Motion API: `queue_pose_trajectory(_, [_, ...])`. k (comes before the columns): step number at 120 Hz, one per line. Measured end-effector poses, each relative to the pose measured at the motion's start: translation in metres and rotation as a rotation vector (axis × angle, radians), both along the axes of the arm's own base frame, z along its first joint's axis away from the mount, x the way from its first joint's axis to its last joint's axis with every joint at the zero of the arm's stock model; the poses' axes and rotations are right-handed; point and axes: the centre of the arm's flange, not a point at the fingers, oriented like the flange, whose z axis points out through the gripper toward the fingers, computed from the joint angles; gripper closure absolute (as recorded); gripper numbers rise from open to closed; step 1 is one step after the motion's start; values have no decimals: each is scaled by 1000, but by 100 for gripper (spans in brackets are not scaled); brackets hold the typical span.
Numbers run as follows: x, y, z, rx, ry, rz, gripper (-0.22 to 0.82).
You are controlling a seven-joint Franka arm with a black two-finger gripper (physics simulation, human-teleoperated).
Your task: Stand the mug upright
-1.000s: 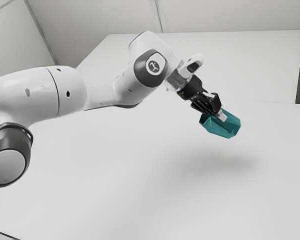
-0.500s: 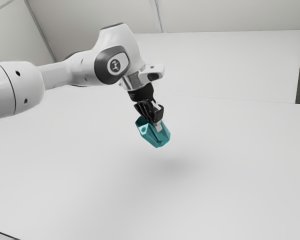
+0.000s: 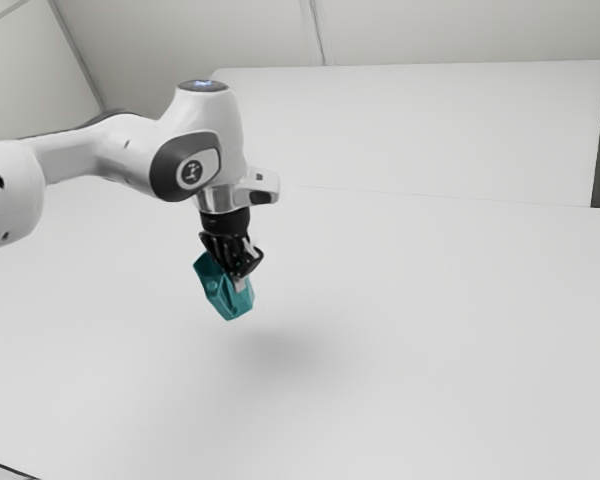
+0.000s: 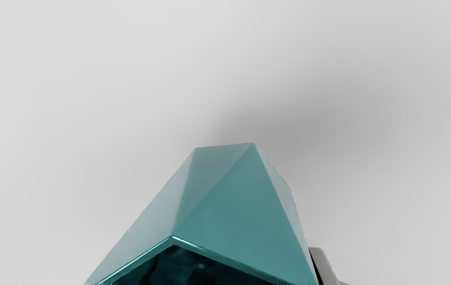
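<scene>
Pinching the faceted teal mug (image 3: 220,292), the jaws hold it tilted in the air, a pale fingertip (image 4: 323,264) against its outer side, its dark open mouth (image 4: 194,269) toward the wrist and its narrower end pointing away. Above the mug is the bent white arm (image 3: 130,150), which comes in from the exterior view's left. Below the mug and apart from it lies the pale worktop (image 3: 430,350), bearing a soft grey shadow (image 3: 272,350) beneath the mug.
</scene>
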Motion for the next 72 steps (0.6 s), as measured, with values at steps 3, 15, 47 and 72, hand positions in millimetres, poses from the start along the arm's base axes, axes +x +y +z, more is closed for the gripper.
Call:
queue_pose_trajectory(3, [-1,2,-2,10,-6,2,79])
queue_pose_trajectory(15, [-5,5,-16,36,-29,6,79])
queue_pose_trajectory(47, [-11,0,-42,46,-122,2,79])
queue_pose_trajectory(72, [-10,9,-54,58,-182,16,79])
